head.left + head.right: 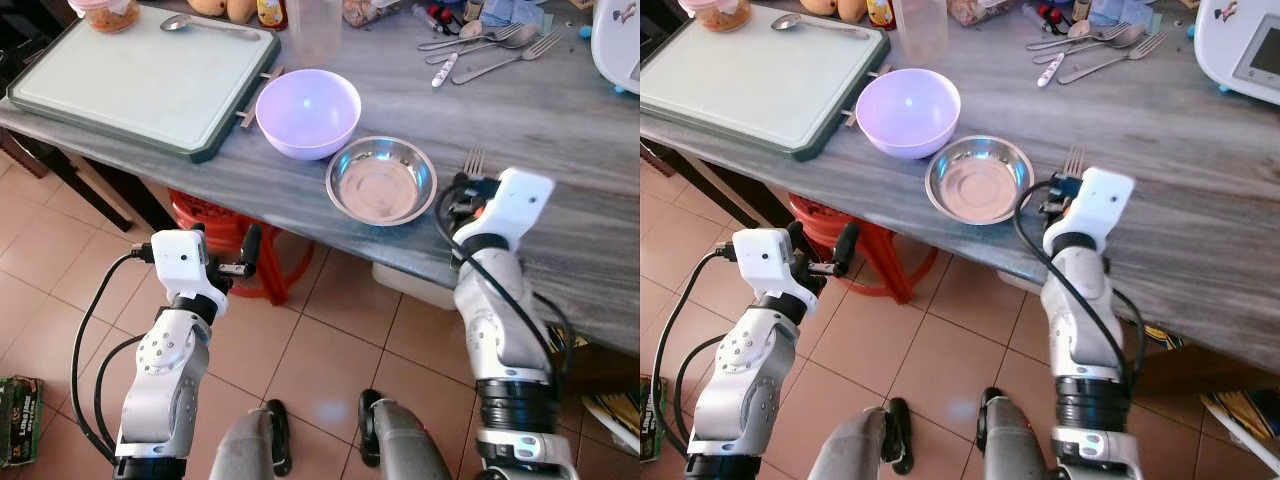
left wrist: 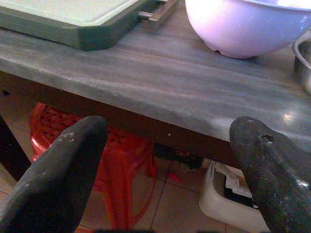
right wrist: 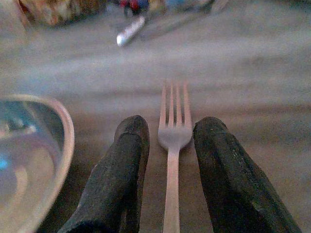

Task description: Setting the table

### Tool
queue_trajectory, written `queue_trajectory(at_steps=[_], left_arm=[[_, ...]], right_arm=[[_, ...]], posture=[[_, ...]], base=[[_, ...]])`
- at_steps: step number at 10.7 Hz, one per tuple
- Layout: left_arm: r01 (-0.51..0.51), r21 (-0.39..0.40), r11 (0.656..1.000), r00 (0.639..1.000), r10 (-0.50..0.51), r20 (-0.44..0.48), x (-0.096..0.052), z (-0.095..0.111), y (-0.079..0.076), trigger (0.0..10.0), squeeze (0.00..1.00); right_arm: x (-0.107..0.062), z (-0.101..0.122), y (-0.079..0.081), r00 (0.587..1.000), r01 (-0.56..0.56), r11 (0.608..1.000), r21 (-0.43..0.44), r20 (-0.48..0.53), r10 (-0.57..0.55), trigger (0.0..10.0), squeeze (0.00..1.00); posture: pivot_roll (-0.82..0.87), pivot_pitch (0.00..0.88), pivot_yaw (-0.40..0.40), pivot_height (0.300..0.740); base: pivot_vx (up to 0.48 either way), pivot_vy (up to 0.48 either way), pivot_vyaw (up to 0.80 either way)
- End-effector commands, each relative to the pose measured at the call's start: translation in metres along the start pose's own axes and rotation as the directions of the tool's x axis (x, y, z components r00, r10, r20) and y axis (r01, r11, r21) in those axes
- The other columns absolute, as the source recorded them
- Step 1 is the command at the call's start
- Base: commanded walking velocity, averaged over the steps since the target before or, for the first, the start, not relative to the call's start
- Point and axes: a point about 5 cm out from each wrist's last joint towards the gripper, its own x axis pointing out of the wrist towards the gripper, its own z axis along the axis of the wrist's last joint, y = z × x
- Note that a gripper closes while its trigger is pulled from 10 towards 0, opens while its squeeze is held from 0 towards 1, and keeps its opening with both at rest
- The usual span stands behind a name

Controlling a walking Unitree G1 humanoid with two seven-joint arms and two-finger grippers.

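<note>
Fork [image 3: 173,141] | between right gripper [image 3: 167,160] fingers | beside steel bowl [image 1: 381,180]

Light: bright, even daylight in both eye views.
Glare: soft sheen inside round steel bowl [image 1: 381,181].
Blur: right wrist view hazy, far cutlery unfocused.
</note>
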Motion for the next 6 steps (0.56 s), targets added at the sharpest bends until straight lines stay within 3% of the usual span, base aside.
queue_trajectory(at_steps=[1, 3, 4, 5, 6], left_arm=[[-0.017, 0.0, 1.0, 1.0, 0.017, -0.017, -0.002, -0.004, 0.003, 10.0, 0.0], [-0.014, -0.001, 1.0, 1.0, 0.014, -0.018, -0.002, -0.005, 0.003, 10.0, 0.0], [-0.012, -0.002, 1.0, 1.0, 0.012, -0.018, -0.002, -0.005, 0.003, 10.0, 0.0], [-0.008, -0.002, 1.0, 1.0, 0.008, -0.019, -0.002, -0.005, 0.003, 10.0, 0.0], [-0.005, -0.001, 1.0, 1.0, 0.005, -0.02, -0.001, -0.005, 0.002, 10.0, 0.0]], right_arm=[[-0.004, 0.009, -0.011, 0.998, 0.037, 0.999, -0.035, 0.049, -0.035, 10.0, 1.0], [-0.004, 0.015, -0.039, 0.988, 0.142, 0.982, -0.124, 0.071, -0.134, 10.0, 1.0], [-0.004, 0.01, -0.047, 0.985, 0.171, 0.975, -0.14, 0.04, -0.167, 10.0, 0.57], [-0.004, 0.005, -0.052, 0.983, 0.179, 0.972, -0.151, -0.002, -0.181, 10.0, 0.0], [-0.002, 0.0, -0.054, 0.984, 0.164, 0.97, -0.182, -0.041, -0.174, 10.0, 0.0]], posture=[[-0.04, 0.247, 0.071, 0.74], [-0.05, 0.249, 0.072, 0.74], [-0.05, 0.25, 0.072, 0.74], [-0.05, 0.251, 0.075, 0.74], [-0.05, 0.253, 0.076, 0.74]], base=[[0.0, 0.0, 0.0], [0.0, 0.0, 0.0], [0.0, 0.0, 0.0], [0.0, 0.0, 0.0], [0.0, 0.0, 0.0]])
